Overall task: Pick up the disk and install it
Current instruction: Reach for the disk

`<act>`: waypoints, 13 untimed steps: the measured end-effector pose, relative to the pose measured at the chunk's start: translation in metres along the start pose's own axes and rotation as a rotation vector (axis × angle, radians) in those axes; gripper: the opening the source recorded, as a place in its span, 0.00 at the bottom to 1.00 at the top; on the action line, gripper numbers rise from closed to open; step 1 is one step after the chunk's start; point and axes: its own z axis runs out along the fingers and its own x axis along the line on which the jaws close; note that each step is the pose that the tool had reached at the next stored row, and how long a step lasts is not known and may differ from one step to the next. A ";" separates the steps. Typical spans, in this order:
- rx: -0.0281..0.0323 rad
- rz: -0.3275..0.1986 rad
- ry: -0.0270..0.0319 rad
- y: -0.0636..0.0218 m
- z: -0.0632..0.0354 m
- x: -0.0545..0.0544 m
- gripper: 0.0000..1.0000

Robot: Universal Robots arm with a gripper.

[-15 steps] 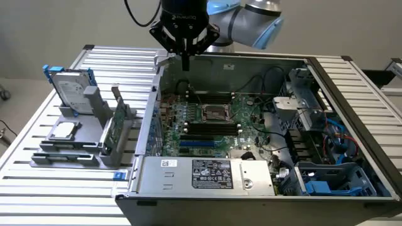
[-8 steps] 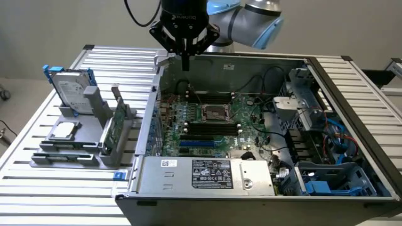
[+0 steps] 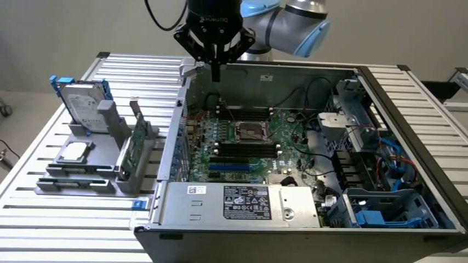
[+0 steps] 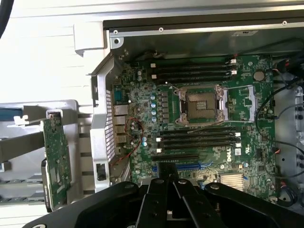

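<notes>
While the empty gripper [image 3: 216, 78] hangs closed over the case [image 3: 292, 76], we log the disk [image 3: 80, 107], upright at the exterior view's left: probably hefty, stiff, shock-sensitive; hold its blue edges.

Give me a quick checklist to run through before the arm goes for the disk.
1. Disk upright in its holder, top edge free: ok.
2. Gripper empty: ok.
3. Gripper above the disk: not ok; it hangs over the case, apart from the holder.
4. Fingers open for a grasp: not ok; they look shut.
5. Case open on top: ok.
6. Blue bay free for the disk: cannot tell.
</notes>
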 end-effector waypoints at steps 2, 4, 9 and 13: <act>0.0000 0.000 0.0000 0.0002 0.0000 0.000 0.11; 0.0000 0.000 -0.0001 0.0003 0.0000 0.000 0.11; 0.0000 0.000 0.0000 0.0003 0.0000 0.000 0.11; 0.0001 0.000 0.0000 0.0008 0.0000 0.000 0.11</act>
